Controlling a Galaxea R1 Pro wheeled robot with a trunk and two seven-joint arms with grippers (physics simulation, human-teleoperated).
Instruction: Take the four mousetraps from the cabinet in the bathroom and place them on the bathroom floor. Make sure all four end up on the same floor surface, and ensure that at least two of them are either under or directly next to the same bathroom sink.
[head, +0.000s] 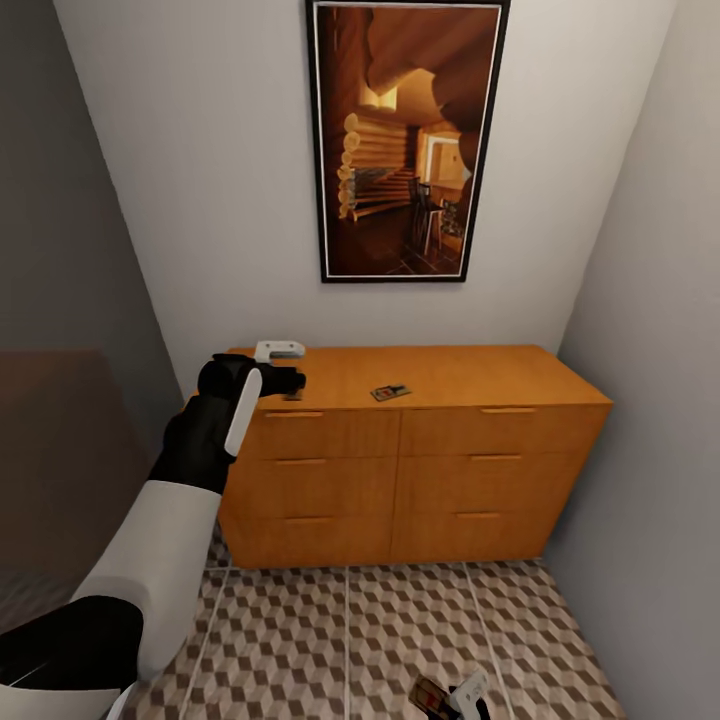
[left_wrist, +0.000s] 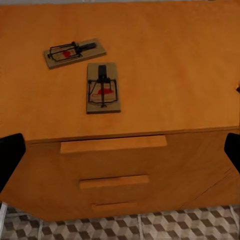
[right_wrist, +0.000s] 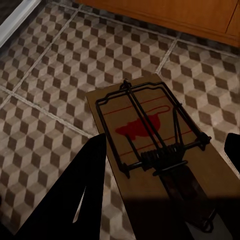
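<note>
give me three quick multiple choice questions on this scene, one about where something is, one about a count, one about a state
1. Where do the loose mousetraps lie?
A. on top of the cabinet
B. in an open drawer
C. on the wall picture

2. How many mousetraps does the left wrist view show on the cabinet top?
A. one
B. two
C. four

3. What state is the right tool in?
A. open and empty
B. shut on a mousetrap
C. shut on a drawer handle

Answers:
1. A: all three loose mousetraps rest on the flat top of the cabinet, whose drawers are all closed.
2. B: two boards lie there side by side.
3. B: the right tool holds a mousetrap above the bathroom floor.
</note>
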